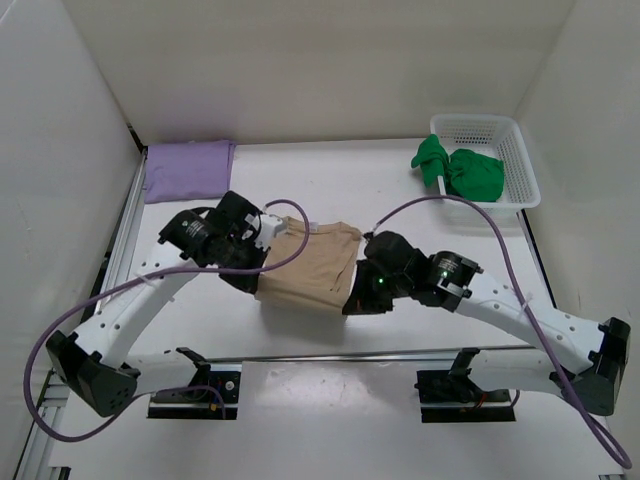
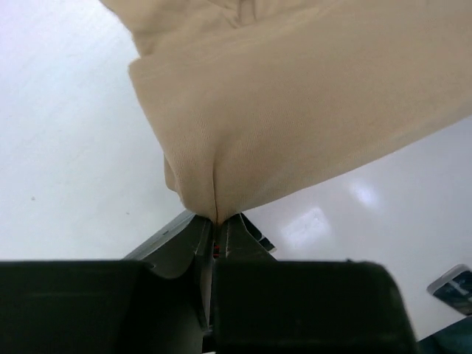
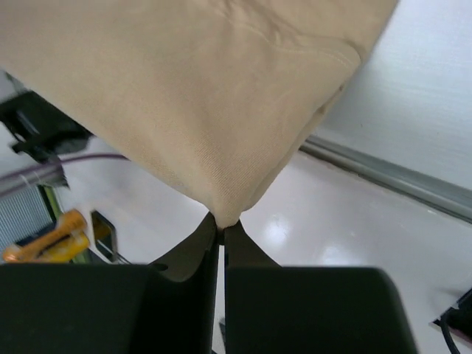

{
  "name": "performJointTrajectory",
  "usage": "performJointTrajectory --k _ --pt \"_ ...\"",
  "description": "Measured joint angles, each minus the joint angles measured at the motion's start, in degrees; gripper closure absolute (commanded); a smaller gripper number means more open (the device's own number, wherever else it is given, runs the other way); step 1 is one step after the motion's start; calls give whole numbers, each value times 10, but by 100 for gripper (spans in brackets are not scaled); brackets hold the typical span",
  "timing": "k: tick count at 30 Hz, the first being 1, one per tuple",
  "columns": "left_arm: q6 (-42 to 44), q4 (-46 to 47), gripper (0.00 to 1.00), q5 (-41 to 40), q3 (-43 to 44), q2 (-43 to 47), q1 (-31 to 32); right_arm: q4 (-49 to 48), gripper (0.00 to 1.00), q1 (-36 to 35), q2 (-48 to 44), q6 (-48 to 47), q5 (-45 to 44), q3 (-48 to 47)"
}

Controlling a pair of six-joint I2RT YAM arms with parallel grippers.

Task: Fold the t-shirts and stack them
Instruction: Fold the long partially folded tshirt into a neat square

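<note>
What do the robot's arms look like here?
The left arm and right arm have white links, black joints and bases. A purple cable loops along each. Green lights glow near the right wrist. Fingers are dark and tapered.

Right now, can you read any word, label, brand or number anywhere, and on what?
None readable.
The tan shirt, lavender shirt, green shirt and white basket show no print.
A small grey patch at the left wrist view's lower right is too blurred to tell.

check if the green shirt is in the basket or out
In. The green shirt sits bunched inside the white basket, with one end hanging over its left rim.
</note>
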State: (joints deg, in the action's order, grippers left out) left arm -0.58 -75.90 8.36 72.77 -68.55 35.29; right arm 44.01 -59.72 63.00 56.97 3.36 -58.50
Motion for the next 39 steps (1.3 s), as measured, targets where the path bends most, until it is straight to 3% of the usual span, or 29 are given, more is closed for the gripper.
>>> performJointTrajectory --k 9,16,27,30,31,32,34,37,39 --pt "1 -6 90 9 87 -156 -80 24 100 129 143 -64 26 -103" --pt "1 5 90 53 217 -308 -134 25 100 214 229 -99 73 -148" --pt "1 23 90 93 311 -445 -169 7 100 282 327 -109 120 -180" --pt "1 33 82 106 333 -479 -183 -15 100 303 369 -105 129 -197" --pt "1 39 80 108 338 -490 -188 -23 93 311 386 -104 131 -205" --pt "1 46 77 110 342 -500 -192 -28 93 316 403 -102 134 -214" --pt "2 65 57 113 349 -521 -201 -33 85 327 445 -100 135 -247" --pt "3 102 43 103 351 -543 -216 -33 81 345 501 -99 120 -291" --pt "3 123 39 94 367 -561 -229 -34 77 363 536 -97 102 -320"
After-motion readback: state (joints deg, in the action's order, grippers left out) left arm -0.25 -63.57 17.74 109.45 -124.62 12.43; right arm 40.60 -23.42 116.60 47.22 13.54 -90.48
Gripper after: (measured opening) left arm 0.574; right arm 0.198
